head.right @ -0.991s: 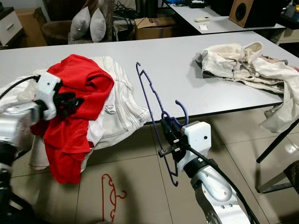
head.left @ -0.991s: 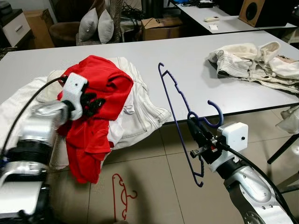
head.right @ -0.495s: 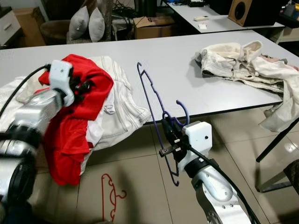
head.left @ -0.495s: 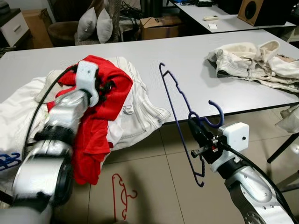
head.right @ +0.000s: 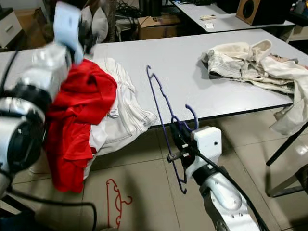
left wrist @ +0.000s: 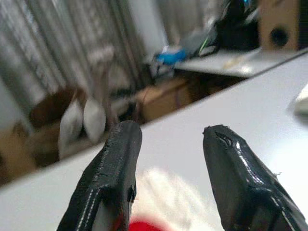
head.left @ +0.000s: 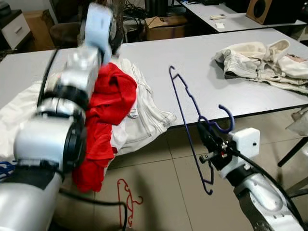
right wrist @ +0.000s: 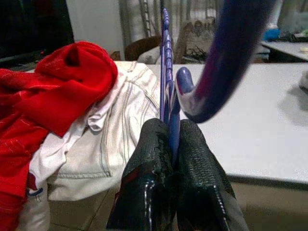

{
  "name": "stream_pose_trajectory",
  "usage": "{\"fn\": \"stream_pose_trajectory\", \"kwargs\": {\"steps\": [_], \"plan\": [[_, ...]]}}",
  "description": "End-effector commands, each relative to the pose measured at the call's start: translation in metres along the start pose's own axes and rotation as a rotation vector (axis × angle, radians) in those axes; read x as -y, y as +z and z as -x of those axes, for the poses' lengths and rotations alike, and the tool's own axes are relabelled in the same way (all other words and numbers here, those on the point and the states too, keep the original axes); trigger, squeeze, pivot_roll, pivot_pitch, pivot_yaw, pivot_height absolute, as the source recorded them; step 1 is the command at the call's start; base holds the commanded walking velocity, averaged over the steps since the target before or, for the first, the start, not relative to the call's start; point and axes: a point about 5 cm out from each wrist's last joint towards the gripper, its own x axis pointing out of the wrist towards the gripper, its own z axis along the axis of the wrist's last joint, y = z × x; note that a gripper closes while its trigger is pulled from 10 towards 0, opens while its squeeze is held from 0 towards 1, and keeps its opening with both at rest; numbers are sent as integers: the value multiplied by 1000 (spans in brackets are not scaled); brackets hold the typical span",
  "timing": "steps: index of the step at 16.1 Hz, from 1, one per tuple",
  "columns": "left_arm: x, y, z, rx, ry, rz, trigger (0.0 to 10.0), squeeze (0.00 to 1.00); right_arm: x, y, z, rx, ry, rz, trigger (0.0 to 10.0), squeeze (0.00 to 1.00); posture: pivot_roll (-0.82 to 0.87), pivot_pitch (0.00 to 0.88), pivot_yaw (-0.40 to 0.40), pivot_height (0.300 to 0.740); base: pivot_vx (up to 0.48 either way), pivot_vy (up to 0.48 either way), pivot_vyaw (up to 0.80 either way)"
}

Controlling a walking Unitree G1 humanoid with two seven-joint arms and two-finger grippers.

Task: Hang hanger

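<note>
The right gripper (head.left: 208, 139) pinches a thin blue plastic hanger (head.left: 185, 103) upright before the grey table's (head.left: 192, 57) edge — fingers clamped tight. The left gripper (left wrist: 171, 163), fingers parted and empty, is raised above the crumpled red garment (head.left: 108, 103).

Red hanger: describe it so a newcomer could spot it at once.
Start at the long grey table and drop to the tiled floor below the hanging red garment. The red hanger lies flat there. The blue hanger is held upright by the right gripper.
</note>
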Motion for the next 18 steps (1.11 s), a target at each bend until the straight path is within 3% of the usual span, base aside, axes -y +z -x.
{"fn": "stream_pose_trajectory", "kwargs": {"steps": [1,3,4,6,8,9,11,13,15,18], "plan": [[14,-17,1,-67,-94,-46,10000,0,-2,7,1,26,-5,16,10000,0,-77,0,115,740,0,0,0],[29,-43,6,-159,-208,-158,10000,0,-4,6,-1,29,-8,14,10000,0,-84,0,124,740,0,0,0],[28,-48,8,-166,-194,-126,10000,0,-4,6,-1,33,-10,15,10000,0,-92,0,128,740,0,0,0],[13,-57,15,-126,-116,56,10000,0,-4,8,0,44,-21,17,10000,0,-96,0,127,740,0,0,0],[3,-66,25,-72,-159,104,10000,0,-2,7,1,38,-17,22,10000,0,-86,0,114,740,0,0,0],[-3,-76,33,-89,-172,114,10000,0,-2,7,1,35,-9,24,10000,0,-80,0,104,740,0,0,0],[-7,-93,45,-134,-212,65,10000,0,-2,6,0,32,5,27,10000,0,-71,0,91,740,0,0,0],[-15,-118,73,-215,-311,-40,10000,0,-3,7,-4,30,42,29,10000,0,-54,0,69,740,0,0,0],[-25,-126,92,-259,-337,-96,10000,0,-3,6,-7,26,64,34,10000,0,-46,0,62,740,0,0,0],[-33,-132,104,-328,-365,-170,10000,0,-3,5,-7,21,78,33,10000,0,-40,0,63,740,0,0,0]]}}
